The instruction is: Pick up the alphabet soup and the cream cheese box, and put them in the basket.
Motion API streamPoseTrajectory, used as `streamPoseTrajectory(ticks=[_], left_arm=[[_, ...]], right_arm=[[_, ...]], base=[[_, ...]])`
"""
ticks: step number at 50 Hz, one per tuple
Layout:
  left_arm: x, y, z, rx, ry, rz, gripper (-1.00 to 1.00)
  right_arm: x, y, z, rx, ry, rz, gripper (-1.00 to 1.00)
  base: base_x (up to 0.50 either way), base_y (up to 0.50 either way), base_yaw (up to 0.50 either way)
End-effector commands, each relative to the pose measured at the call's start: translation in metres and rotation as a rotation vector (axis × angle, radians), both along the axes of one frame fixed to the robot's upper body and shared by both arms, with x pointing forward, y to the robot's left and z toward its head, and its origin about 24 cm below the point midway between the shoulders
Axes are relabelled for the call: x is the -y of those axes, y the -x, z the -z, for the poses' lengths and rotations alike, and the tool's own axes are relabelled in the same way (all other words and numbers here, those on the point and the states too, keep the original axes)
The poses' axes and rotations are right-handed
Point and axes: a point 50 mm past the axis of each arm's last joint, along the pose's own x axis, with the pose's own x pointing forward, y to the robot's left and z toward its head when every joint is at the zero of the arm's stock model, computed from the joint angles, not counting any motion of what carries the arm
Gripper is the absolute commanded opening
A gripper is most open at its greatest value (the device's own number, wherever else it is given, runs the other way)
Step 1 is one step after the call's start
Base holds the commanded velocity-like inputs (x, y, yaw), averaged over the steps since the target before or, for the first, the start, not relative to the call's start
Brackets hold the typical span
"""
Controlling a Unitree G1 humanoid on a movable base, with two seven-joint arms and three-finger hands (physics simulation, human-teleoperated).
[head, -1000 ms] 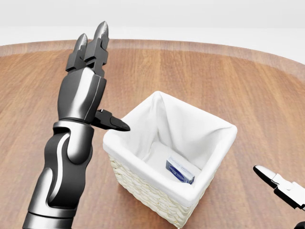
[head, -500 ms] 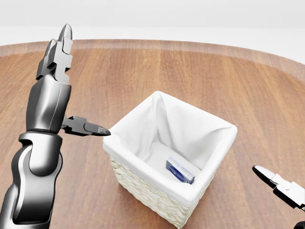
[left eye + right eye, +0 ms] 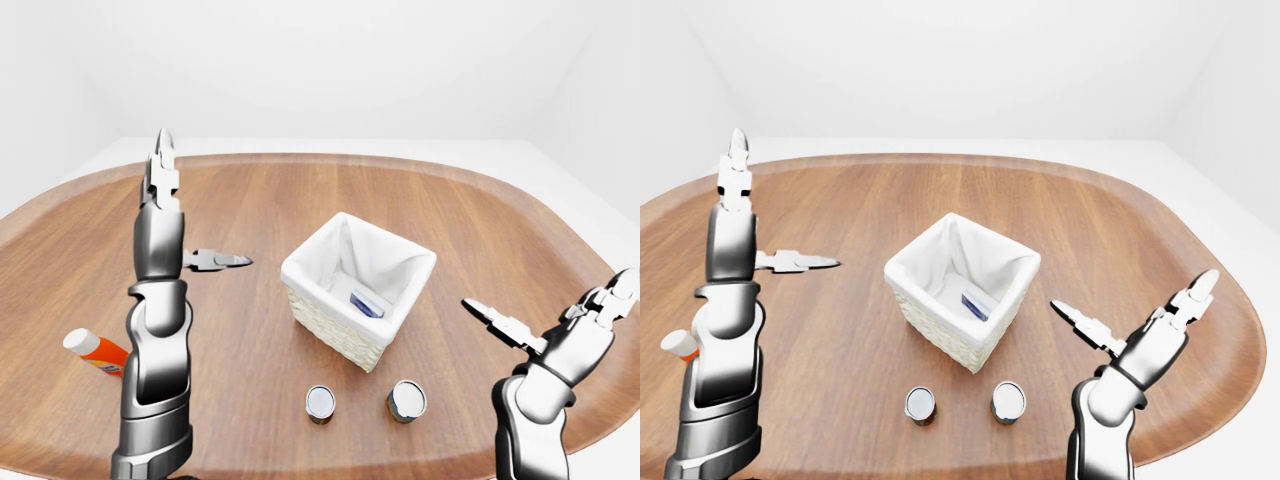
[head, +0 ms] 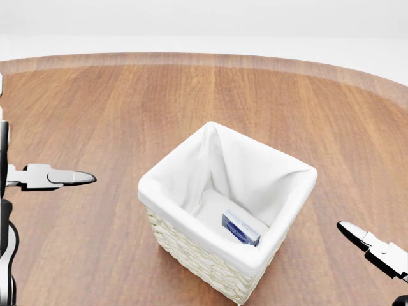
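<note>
Left-eye view: the cream cheese box point(image 3: 366, 303) already lies in the basket point(image 3: 330, 322). Two cans stand on the tabletop point(image 3: 260, 330) nearer than the basket; the right-hand can point(image 3: 406, 400), whichever is the soup, sits closer to the right robot hand point(image 3: 560, 330) than to the left robot hand point(image 3: 175, 235). Both have fingers spread and hold nothing.

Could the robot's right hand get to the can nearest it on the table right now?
Probably yes. The right hand is open and empty, and the can stands below the basket in the left-eye view, with only bare table between them.
</note>
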Motion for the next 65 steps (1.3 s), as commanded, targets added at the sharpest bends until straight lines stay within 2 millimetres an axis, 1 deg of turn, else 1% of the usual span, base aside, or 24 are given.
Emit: streamPoseTrajectory(ticks=[1,3,8,15,20,23,25,27,38,40,43,51,65], left_arm=[[-0.019,0.024,-0.015,0.053,0.019,-0.07,1.0],[-0.022,0.025,-0.017,0.06,0.021,-0.078,1.0],[-0.04,0.031,-0.015,0.073,0.054,-0.142,1.0],[-0.05,0.034,-0.012,0.053,0.075,-0.15,1.0],[-0.057,0.04,-0.018,0.085,0.106,-0.151,1.0],[-0.058,0.04,-0.019,0.092,0.107,-0.151,1.0],[-0.057,0.036,-0.015,0.054,0.099,-0.127,1.0],[-0.057,0.039,-0.014,0.059,0.119,-0.116,1.0],[-0.058,0.04,-0.009,0.057,0.099,-0.131,1.0],[-0.056,0.041,-0.008,0.07,0.087,-0.097,1.0],[-0.054,0.043,-0.006,0.079,0.071,-0.095,1.0],[-0.054,0.045,-0.011,0.093,0.065,-0.087,1.0],[-0.054,0.045,-0.011,0.093,0.065,-0.087,1.0]], right_arm=[[0.0,0.0,0.0,0.0,0.001,0.0,1.0],[0.0,0.0,0.0,0.0,0.0,0.0,1.0],[0.0,0.0,0.0,-0.001,-0.001,0.0,1.0],[0.0,-0.001,0.0,-0.003,0.0,-0.001,1.0],[0.0,-0.001,0.001,-0.005,0.002,-0.003,1.0],[0.0,-0.001,0.002,-0.005,0.002,-0.003,1.0],[0.0,-0.002,0.001,-0.006,0.003,-0.004,1.0],[0.0,-0.001,0.001,-0.005,0.002,-0.003,1.0],[0.0,0.0,0.001,-0.002,0.001,-0.001,1.0],[0.0,0.0,0.0,-0.002,0.002,0.0,1.0],[0.0,0.0,0.0,-0.001,0.002,0.0,1.0],[0.0,0.0,0.0,-0.002,0.007,0.0,1.0],[0.0,0.0,0.0,-0.002,0.007,0.0,1.0]], base=[[0.0,0.0,0.0],[0.0,0.0,0.0],[0.0,0.0,0.0],[0.0,0.0,0.0],[0.0,0.0,0.0],[0.0,0.0,0.0],[0.0,0.0,0.0],[0.0,0.0,0.0],[0.0,0.0,0.0],[0.0,0.0,0.0],[0.0,0.0,0.0],[0.0,0.0,0.0],[0.0,0.0,0.0]])
